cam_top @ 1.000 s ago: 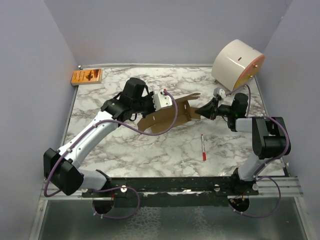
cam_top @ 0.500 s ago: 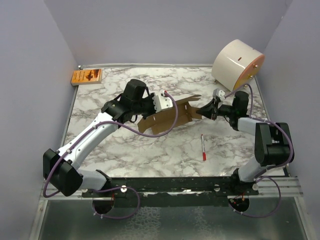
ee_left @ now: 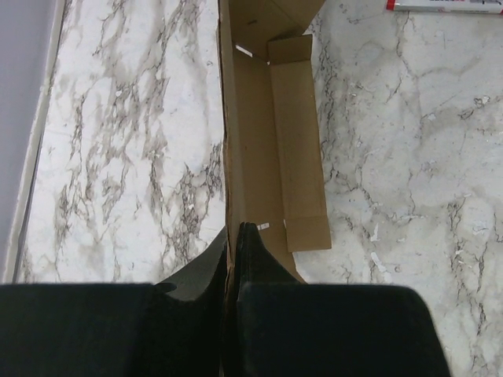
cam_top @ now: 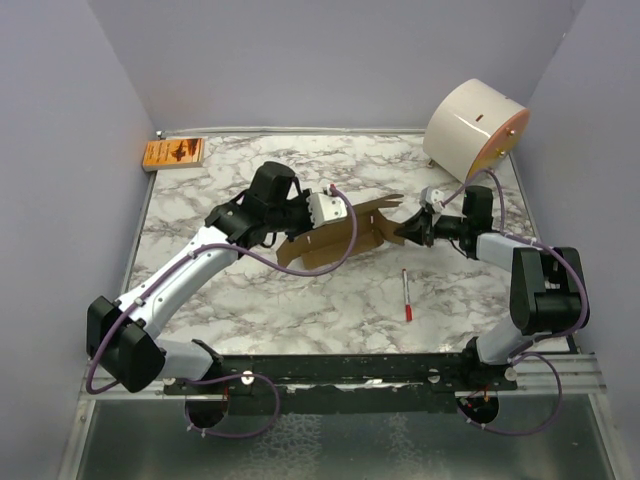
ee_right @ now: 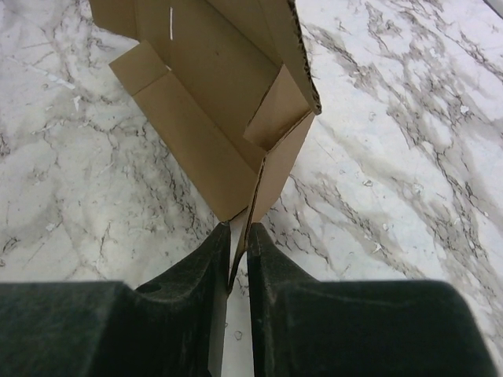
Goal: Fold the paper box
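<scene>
The paper box (cam_top: 352,235) is a brown, partly folded cardboard sheet at the table's middle, with one long wall raised. My left gripper (cam_top: 336,224) comes from the left and is shut on the edge of that upright wall. In the left wrist view its jaws (ee_left: 233,236) pinch the wall's edge and the box (ee_left: 275,141) stretches away from them. My right gripper (cam_top: 407,232) is slightly open around the box's right end. In the right wrist view its jaws (ee_right: 238,236) are either side of a thin corner flap of the box (ee_right: 204,102).
A red and white pen (cam_top: 407,295) lies near the box's right end; it also shows in the left wrist view (ee_left: 444,5). A big white cylinder (cam_top: 475,125) lies at the back right. A small orange packet (cam_top: 174,152) sits at the back left corner.
My right gripper has moved a little nearer and lower with the box's end. The box has shifted slightly right and lies flatter. My left gripper still holds the wall.
</scene>
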Robot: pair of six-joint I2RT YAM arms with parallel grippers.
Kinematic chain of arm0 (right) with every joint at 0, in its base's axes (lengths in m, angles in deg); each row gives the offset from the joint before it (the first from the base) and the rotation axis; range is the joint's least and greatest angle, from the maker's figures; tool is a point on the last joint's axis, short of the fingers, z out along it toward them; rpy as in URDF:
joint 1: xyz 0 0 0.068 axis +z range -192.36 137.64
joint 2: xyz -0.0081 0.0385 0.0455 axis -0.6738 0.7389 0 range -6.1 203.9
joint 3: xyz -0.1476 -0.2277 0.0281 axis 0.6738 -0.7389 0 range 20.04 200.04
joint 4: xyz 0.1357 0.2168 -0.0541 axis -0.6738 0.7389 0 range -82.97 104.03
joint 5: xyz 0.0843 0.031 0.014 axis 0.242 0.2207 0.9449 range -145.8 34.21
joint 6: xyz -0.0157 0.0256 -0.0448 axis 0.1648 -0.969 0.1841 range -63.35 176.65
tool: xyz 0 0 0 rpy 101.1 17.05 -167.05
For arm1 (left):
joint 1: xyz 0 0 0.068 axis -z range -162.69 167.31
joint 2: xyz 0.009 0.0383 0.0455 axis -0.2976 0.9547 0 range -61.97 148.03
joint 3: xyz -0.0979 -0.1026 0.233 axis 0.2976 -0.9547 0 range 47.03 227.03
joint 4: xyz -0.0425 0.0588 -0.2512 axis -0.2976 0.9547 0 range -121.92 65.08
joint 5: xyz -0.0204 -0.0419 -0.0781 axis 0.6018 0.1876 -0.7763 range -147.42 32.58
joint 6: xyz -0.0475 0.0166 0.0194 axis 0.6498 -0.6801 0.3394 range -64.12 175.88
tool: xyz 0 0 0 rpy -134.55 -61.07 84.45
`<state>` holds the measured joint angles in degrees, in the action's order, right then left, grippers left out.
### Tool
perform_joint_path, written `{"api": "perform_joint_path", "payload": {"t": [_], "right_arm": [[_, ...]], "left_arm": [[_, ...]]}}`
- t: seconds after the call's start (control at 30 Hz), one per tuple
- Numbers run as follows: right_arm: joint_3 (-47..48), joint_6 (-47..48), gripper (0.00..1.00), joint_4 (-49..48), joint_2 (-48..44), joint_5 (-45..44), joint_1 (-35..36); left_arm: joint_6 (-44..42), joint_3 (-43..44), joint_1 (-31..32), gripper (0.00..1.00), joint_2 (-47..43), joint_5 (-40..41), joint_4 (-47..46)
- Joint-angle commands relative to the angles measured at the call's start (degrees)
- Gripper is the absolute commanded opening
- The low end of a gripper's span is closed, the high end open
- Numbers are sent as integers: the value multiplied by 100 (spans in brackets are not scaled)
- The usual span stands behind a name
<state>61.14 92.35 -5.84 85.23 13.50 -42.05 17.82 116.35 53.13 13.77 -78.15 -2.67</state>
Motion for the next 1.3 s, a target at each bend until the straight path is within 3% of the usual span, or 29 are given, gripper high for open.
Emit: {"api": "perform_joint_path", "payload": {"t": [0.0,1.27], "right_arm": [[138,300,16,272,-124,-192,25],[561,1188,23,1818,-417,-566,21]], "left_arm": [[56,-16,99,0,-91,-161,-134],[216,-85,137,0,-69,-77,-121]]}}
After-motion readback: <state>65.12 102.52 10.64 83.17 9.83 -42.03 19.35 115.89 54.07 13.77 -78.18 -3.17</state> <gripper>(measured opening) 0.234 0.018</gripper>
